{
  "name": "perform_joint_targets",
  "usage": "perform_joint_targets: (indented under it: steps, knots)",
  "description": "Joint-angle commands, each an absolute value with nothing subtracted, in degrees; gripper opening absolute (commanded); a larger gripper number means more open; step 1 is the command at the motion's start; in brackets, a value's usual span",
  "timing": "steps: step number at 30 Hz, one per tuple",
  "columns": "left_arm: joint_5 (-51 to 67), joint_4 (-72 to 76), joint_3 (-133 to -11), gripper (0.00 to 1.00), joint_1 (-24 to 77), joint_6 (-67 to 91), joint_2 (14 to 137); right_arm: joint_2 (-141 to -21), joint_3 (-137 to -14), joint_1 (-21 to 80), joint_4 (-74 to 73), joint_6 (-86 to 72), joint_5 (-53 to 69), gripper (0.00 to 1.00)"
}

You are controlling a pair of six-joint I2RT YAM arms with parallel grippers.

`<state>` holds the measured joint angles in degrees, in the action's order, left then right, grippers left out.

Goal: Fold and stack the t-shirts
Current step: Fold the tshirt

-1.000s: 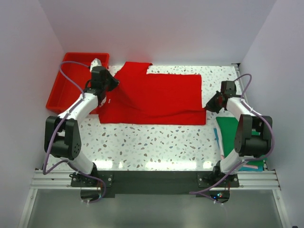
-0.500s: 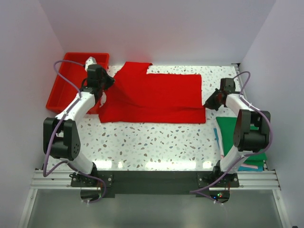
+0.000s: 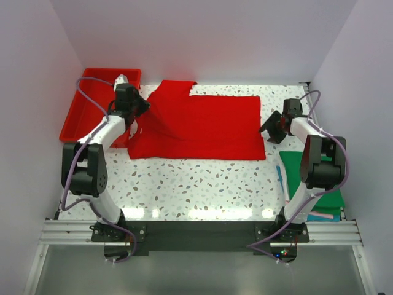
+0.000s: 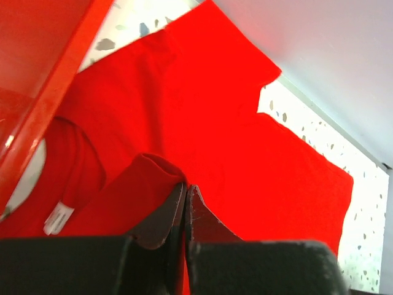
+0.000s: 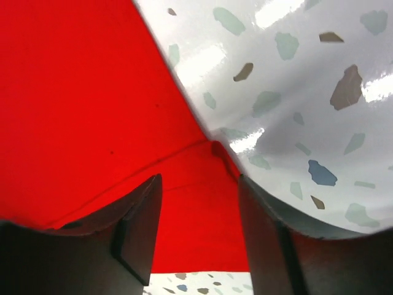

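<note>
Speckled table (image 3: 202, 178), shirt (image 4: 202, 141) pinched in left jaws

Overhead, the right arm (image 3: 319, 169) covers most of the green shirt (image 3: 293, 169), and only slivers show of whatever lies beneath it. The left arm (image 3: 107, 132) is beside the collar end of the red shirt (image 3: 202, 126). Up close, the tray (image 4: 49, 104) runs off the left edge, and the print on the label (image 4: 58, 219) is too small to read.
</note>
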<state>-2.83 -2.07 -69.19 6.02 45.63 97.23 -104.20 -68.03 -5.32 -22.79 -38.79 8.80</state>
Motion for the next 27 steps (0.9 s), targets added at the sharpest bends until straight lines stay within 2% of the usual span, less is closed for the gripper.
perform_joint_targets:
  steps: [1,3,5,6,7,8,10,15,18,19,21,23,27]
  knots:
    - [3.6,5.3,-74.0,0.11,5.8,41.4,102.1,-103.1,-71.5,-5.6,-23.5,-38.0,9.6,0.62]
    - [9.1,3.9,-78.6,0.17,6.2,40.3,105.2,-102.0,-71.1,-5.6,-24.1,-37.9,9.1,0.66]
    - [8.6,0.6,-82.0,0.29,6.9,39.4,107.9,-99.2,-70.2,-5.4,-24.3,-37.9,8.8,0.68]
    - [7.3,0.1,-81.7,0.36,7.0,39.5,107.7,-98.2,-68.8,-5.0,-24.3,-37.8,8.5,0.68]
    - [6.2,0.1,-80.7,0.52,7.2,40.3,106.0,-97.1,-68.1,-4.2,-24.4,-37.5,7.9,0.68]
    - [4.9,0.1,-77.8,0.60,7.2,40.9,104.7,-94.4,-67.1,-3.8,-24.6,-37.4,7.3,0.68]
    - [1.1,-1.7,-75.2,0.67,7.3,42.2,100.5,-91.9,-62.9,-2.6,-24.2,-37.5,6.4,0.68]
    - [-11.6,-8.6,-66.1,0.68,9.1,45.4,89.8,-84.0,-53.0,1.0,-21.8,-38.8,4.7,0.65]
    - [-18.2,-13.0,-59.1,0.60,10.9,49.3,81.9,-81.6,-49.4,2.5,-21.2,-39.5,2.7,0.62]
    - [-19.2,-13.6,-55.0,0.52,11.4,51.4,78.0,-80.9,-48.6,2.8,-21.0,-39.7,2.3,0.61]
    - [-21.6,-15.6,-50.6,0.50,11.9,53.2,74.4,-78.9,-46.3,3.2,-20.6,-40.3,1.8,0.60]
    - [-23.5,-17.0,-45.1,0.44,12.4,55.0,69.8,-77.6,-43.8,3.3,-19.6,-40.8,1.1,0.60]
    - [-25.9,-17.0,-38.2,0.42,12.5,55.1,66.7,-75.4,-40.8,3.3,-18.5,-40.9,0.3,0.59]
